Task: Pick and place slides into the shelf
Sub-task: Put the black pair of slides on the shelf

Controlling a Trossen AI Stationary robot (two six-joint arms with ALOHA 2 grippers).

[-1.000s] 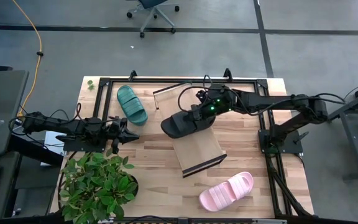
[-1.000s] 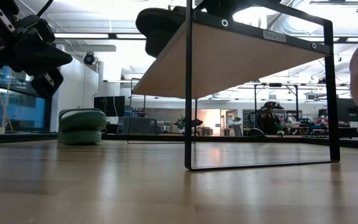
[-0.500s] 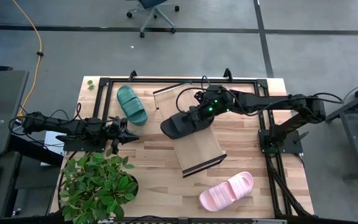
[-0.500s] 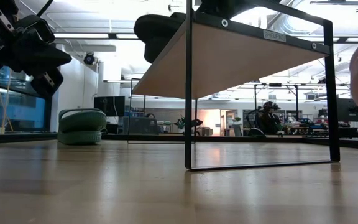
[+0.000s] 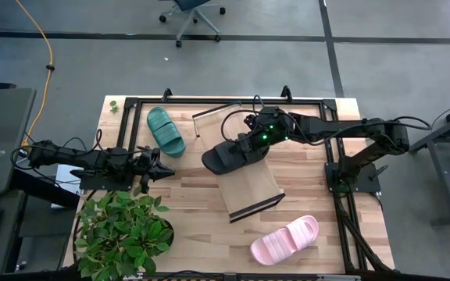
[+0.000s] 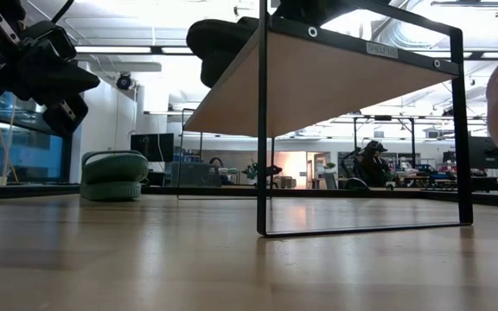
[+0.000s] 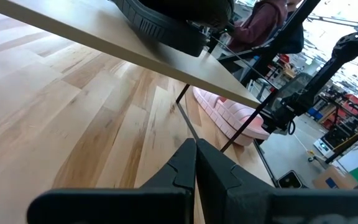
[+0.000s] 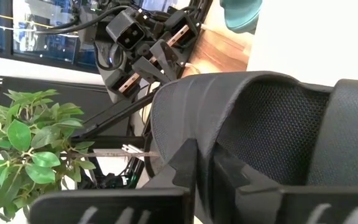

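The black slide [image 5: 229, 154] sits on the shelf [image 5: 248, 183] edge, its length pointing away from the right hand [image 5: 250, 143], which pinches its strap. The left hand [image 5: 153, 166], pressed together, waits farther away over the desk [image 5: 194, 226].

Wood table [image 5: 186, 234]: green slide [image 5: 166, 131] far left, pink slide [image 5: 284, 240] near right corner, plant [image 5: 123, 234] near left corner, shelf [image 5: 250, 191] standing mid-table. Black slide [image 5: 229, 155] across shelf's middle, toe overhanging
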